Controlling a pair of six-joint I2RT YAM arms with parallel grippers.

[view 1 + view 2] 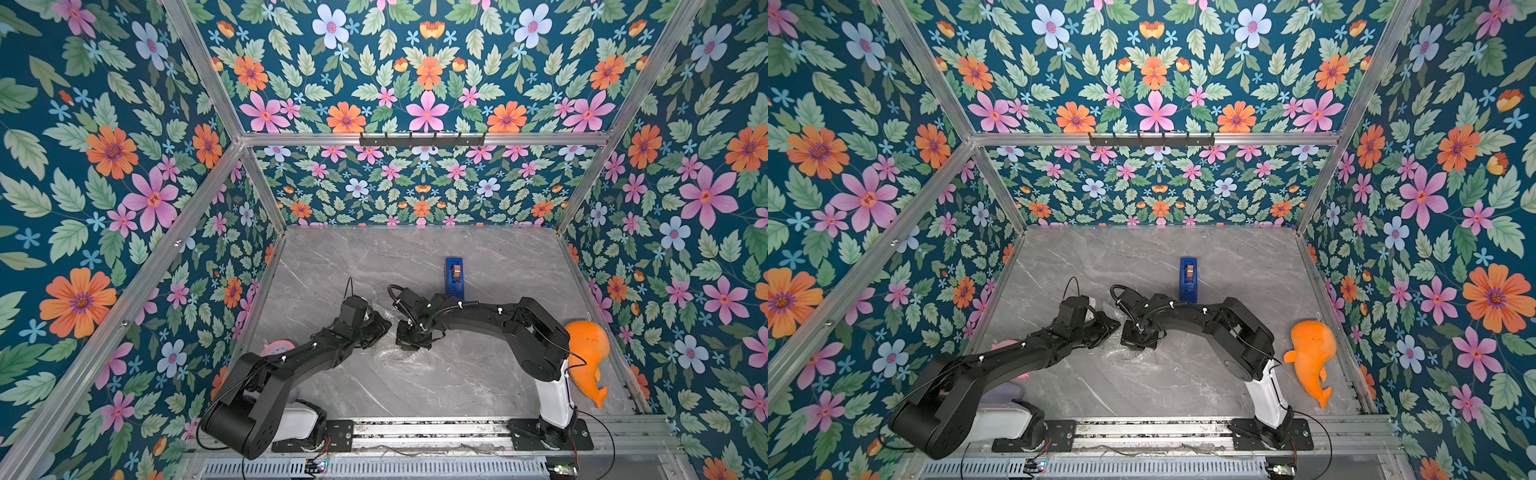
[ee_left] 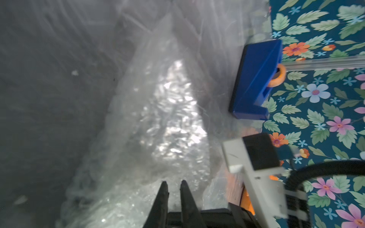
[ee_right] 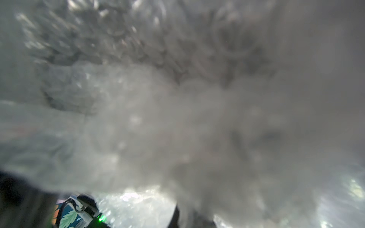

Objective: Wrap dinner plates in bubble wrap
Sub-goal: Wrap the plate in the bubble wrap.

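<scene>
The clear bubble wrap (image 1: 384, 353) lies crumpled on the grey marble table, mid-front, under both arms; its glinting folds fill the left wrist view (image 2: 173, 110). My left gripper (image 1: 387, 327) reaches in from the left, its two black fingers almost together with wrap showing through the narrow gap (image 2: 173, 182). My right gripper (image 1: 409, 343) points down at the wrap just right of it. The bubble wrap (image 3: 138, 118) is bunched over the right wrist camera and hides most of the shut fingers. The dinner plate is hidden.
A blue tape dispenser (image 1: 454, 276) stands just behind the right wrist, also in the left wrist view (image 2: 256, 79). An orange whale toy (image 1: 588, 357) lies by the right wall. A pink roll (image 1: 276, 348) sits beside the left arm. Floral walls enclose three sides.
</scene>
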